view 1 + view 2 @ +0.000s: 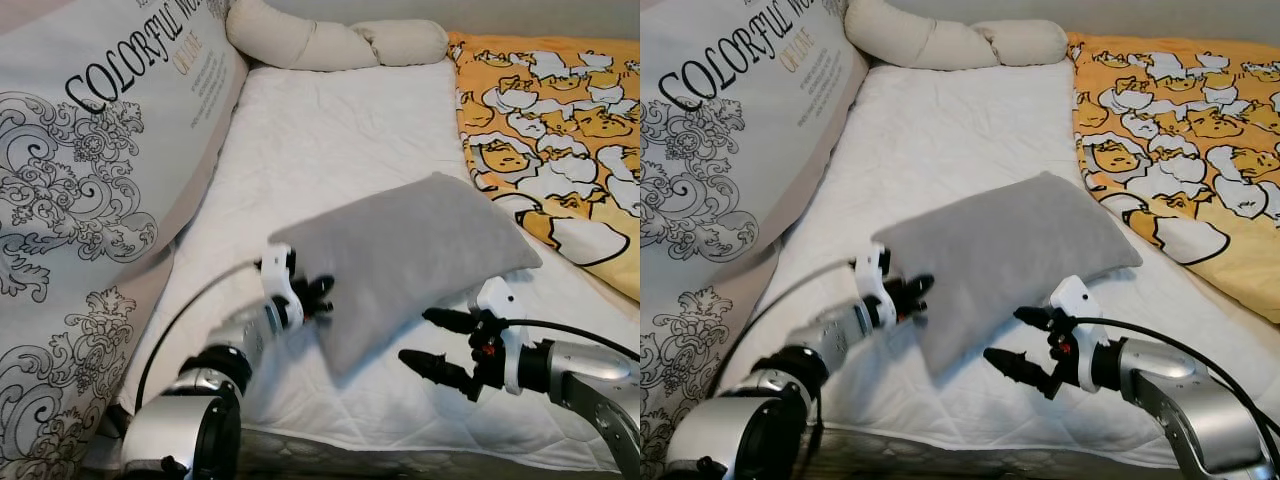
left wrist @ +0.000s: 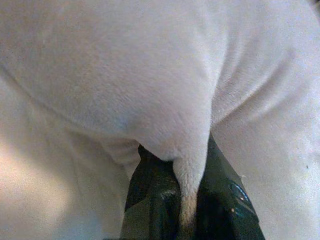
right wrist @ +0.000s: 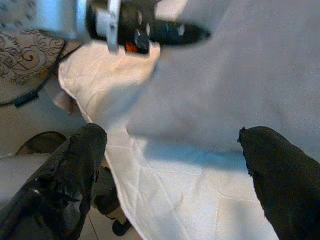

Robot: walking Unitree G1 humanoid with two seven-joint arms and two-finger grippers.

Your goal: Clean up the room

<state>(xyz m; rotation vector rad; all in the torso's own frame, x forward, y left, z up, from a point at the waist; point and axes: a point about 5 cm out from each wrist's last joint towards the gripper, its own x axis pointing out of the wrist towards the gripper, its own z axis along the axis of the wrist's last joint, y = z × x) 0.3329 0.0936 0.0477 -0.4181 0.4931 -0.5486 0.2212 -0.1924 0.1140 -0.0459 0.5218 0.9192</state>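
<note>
A grey pillow (image 1: 400, 250) lies tilted across the white mattress (image 1: 330, 130), with one end raised. My left gripper (image 1: 322, 293) is shut on the pillow's near left edge; in the left wrist view a fold of grey fabric (image 2: 187, 170) is pinched between the black fingers (image 2: 155, 200). My right gripper (image 1: 432, 343) stands open just in front of the pillow's near edge, not touching it. Through the right wrist view its two fingers (image 3: 75, 170) frame the pillow (image 3: 240, 75) and the left gripper (image 3: 150, 30) beyond.
A large printed cushion (image 1: 90, 200) leans along the left side. A cream bolster (image 1: 320, 40) lies at the head of the bed. A yellow cartoon blanket (image 1: 560, 130) covers the right side. The mattress front edge (image 1: 970, 440) is close below the arms.
</note>
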